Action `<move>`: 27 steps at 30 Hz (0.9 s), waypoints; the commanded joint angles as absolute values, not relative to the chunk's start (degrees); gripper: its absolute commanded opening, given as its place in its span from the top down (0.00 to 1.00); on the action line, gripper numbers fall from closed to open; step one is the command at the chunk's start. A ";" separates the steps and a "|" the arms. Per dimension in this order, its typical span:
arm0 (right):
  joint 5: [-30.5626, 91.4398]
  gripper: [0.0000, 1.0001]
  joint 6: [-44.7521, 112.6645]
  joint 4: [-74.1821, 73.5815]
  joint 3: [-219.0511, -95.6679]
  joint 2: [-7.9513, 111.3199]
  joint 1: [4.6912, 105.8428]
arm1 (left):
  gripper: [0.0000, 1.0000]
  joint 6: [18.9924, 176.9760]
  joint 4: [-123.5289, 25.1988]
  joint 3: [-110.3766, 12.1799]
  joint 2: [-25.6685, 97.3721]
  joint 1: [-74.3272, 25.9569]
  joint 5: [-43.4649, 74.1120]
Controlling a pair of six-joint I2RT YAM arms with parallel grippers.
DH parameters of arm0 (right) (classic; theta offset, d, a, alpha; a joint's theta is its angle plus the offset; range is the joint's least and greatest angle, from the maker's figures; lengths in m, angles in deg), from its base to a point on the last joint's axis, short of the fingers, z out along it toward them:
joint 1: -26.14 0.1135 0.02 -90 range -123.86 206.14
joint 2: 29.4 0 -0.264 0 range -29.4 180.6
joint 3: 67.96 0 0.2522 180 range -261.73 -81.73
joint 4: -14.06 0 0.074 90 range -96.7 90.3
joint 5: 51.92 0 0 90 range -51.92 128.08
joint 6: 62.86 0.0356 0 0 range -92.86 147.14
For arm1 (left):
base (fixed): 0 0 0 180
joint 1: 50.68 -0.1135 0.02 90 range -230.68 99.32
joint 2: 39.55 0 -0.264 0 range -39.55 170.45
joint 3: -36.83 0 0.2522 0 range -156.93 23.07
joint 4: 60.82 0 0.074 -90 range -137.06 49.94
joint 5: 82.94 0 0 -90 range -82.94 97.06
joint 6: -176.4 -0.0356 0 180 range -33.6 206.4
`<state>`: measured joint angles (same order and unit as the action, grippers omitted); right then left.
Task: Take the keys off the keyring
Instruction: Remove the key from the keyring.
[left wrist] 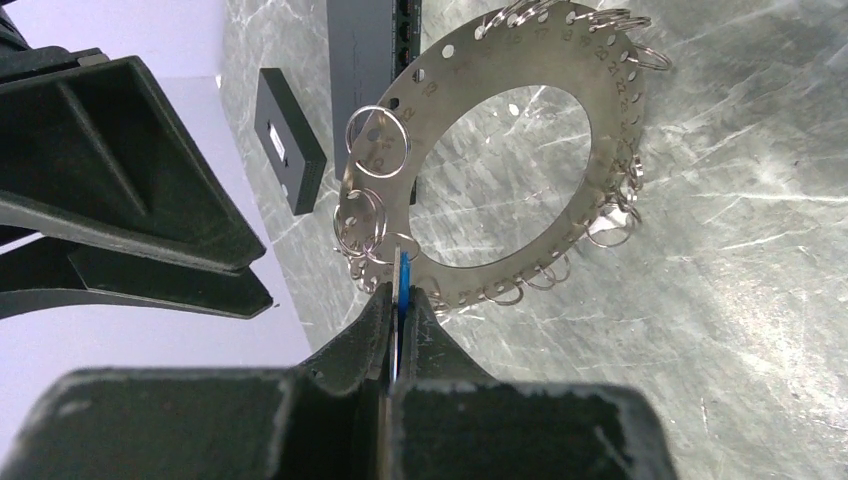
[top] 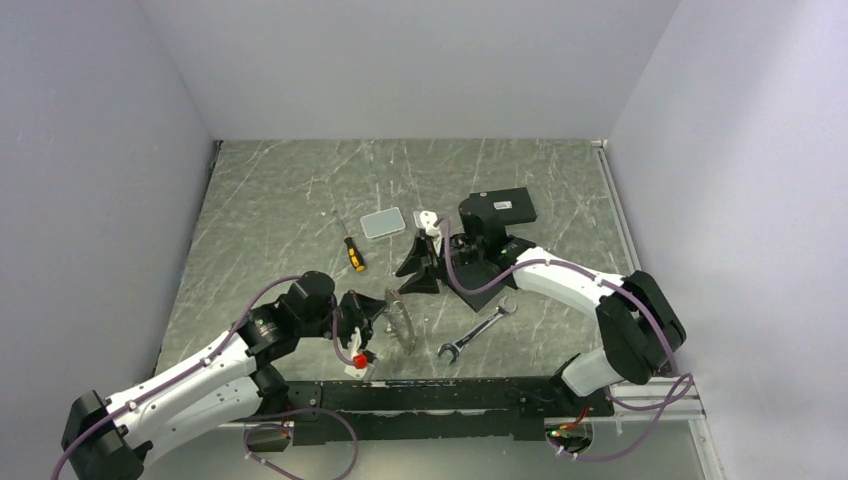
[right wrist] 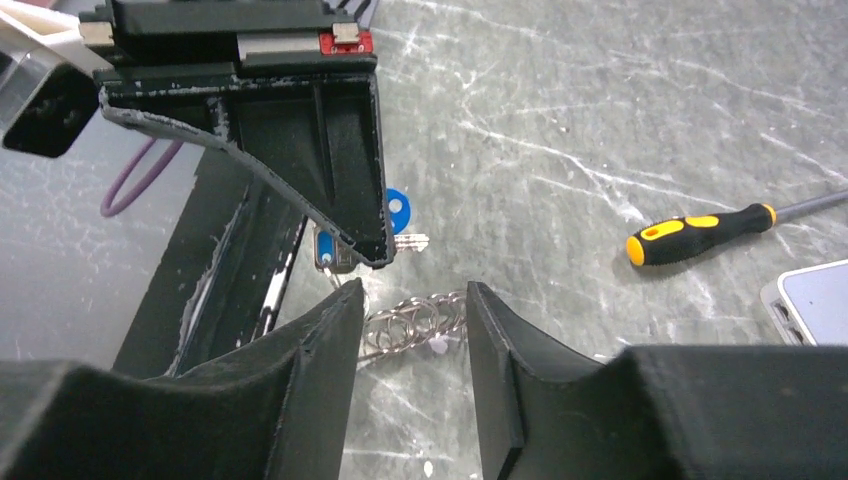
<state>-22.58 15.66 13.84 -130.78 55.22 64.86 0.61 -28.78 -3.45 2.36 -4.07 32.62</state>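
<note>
Starting with the bench point(top: 300, 200), we see a grey marbled top with both arms reaching toward its middle. Our left tool point(left wrist: 400, 305) is pressed together on the blue-headed key point(left wrist: 402, 268), and that one pinch holds the keyring point(left wrist: 612, 140) upright on edge between the two arms. We cannot tell whether its lower edge rests on the bench. Our right tool point(right wrist: 414, 292) stands spread, with the ring's edge showing in the gap, and we cannot tell whether it touches.

The keyring is a flat metal annulus drilled with numbered holes. We judge it stiff, light and slick, and apt to swing about its single pinch point. Around its rim hang small split rings point(left wrist: 358, 228), which look springy and fiddly and will likely need prying rather than pulling. The keys point(right wrist: 405, 241) are longer, thin and hard, and easy to let slip.

We would take a key flat across its head with the right tool, close to its split ring, while the left steadies the plate. Grabbing the bare rim risks twisting the blue-headed key loose.
</note>
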 commanded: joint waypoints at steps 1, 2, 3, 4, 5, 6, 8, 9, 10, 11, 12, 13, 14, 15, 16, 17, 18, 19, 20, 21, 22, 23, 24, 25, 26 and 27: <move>-23.92 0.52 -1.55 -5.87 -136.87 53.46 65.30 | 1.00 -1.49 -29.29 -6.37 2.63 -3.84 33.50; -23.42 0.52 -4.90 -9.25 -138.03 53.49 65.59 | 1.00 -2.52 -29.00 -6.36 2.48 -3.84 33.85; -22.85 0.51 -7.82 -12.62 -139.25 53.54 65.93 | 1.00 -3.22 -28.85 -6.17 2.39 -3.84 34.04; -22.23 0.51 -10.55 -15.51 -140.34 53.69 66.16 | 1.00 -3.94 -28.87 -6.13 2.22 -3.84 34.45; -21.56 0.51 -13.03 -19.34 -141.61 53.84 66.43 | 1.00 -4.55 -28.82 -6.11 2.13 -3.84 34.67; -20.97 0.52 -14.95 -21.62 -142.77 53.98 66.63 | 1.00 -5.09 -28.79 -6.11 2.11 -3.84 34.92; -19.60 0.52 -19.04 -25.97 -145.05 54.43 67.10 | 1.00 -5.99 -28.60 -6.30 2.24 -3.84 35.30; -18.98 0.52 -21.08 -28.00 -146.28 54.70 67.36 | 1.00 -6.53 -28.44 -6.60 2.30 -3.85 35.48; -18.49 0.52 -23.12 -29.96 -147.40 54.98 67.56 | 1.00 -7.18 -28.25 -6.78 2.37 -3.84 35.60; -17.95 0.52 -24.68 -31.69 -148.51 55.49 67.80 | 1.00 -7.68 -28.36 -6.92 2.49 -3.84 35.62; -17.24 0.52 -26.05 -33.07 -149.47 55.76 68.15 | 1.00 -7.96 -28.50 -7.09 2.53 -3.84 35.66; -16.56 0.52 -27.22 -34.12 -150.35 56.10 68.54 | 1.00 -8.29 -28.39 -7.40 2.67 -3.84 35.77; -16.06 0.52 -28.14 -34.97 -151.01 56.47 68.91 | 1.00 -8.71 -28.24 -7.69 2.85 -3.84 35.88; -15.68 0.53 -28.78 -35.59 -151.73 56.78 69.39 | 1.00 -9.08 -28.13 -7.91 3.09 -3.84 35.95; -15.16 0.53 -29.54 -36.25 -152.55 57.15 69.88 | 1.00 -9.47 -28.08 -8.09 3.17 -3.88 36.13; -14.71 0.53 -30.15 -36.65 -153.07 57.56 70.41 | 1.00 -9.75 -28.18 -8.16 3.28 -3.85 36.36; -14.08 0.53 -30.69 -37.04 -153.55 57.96 70.99 | 1.00 -10.13 -28.23 -8.21 3.33 -3.84 36.55; -13.56 0.53 -31.25 -37.36 -154.03 58.52 71.58 | 1.00 -10.42 -28.14 -8.34 3.34 -3.84 36.80; -13.25 0.53 -32.40 -37.98 -154.52 59.05 72.16 | 1.00 -10.69 -28.01 -8.31 3.28 -3.84 37.12; -13.00 0.53 -33.41 -38.82 -155.11 59.61 72.52 | 1.00 -10.98 -27.87 -8.35 3.26 -3.84 37.32; -12.60 0.53 -34.52 -39.77 -155.65 60.15 72.95 | 1.00 -11.33 -27.74 -8.36 3.21 -3.84 37.43; -12.16 0.54 -35.55 -40.61 -156.14 60.62 73.35 | 1.00 -11.55 -27.49 -8.43 3.17 -3.84 37.51; -11.78 0.54 -36.46 -41.35 -156.48 61.02 73.68 | 1.00 -11.52 -27.28 -8.40 3.04 -3.88 37.55; -11.43 0.54 -37.70 -42.26 -156.66 61.30 74.07 | 1.00 -11.51 -27.18 -8.49 2.95 -3.87 37.65; -11.10 0.55 -38.42 -42.62 -156.76 61.49 74.36 | 1.00 -11.55 -27.00 -8.57 2.79 -3.84 37.69; -10.84 0.55 -39.06 -43.05 -156.82 61.83 74.65 | 1.00 -11.52 -26.87 -8.64 2.74 -3.84 37.68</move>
<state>-12.20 -32.67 -38.75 -154.17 61.26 73.65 -10.17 -27.58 -6.21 3.19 -4.07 35.73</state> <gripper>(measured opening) 0.454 0.026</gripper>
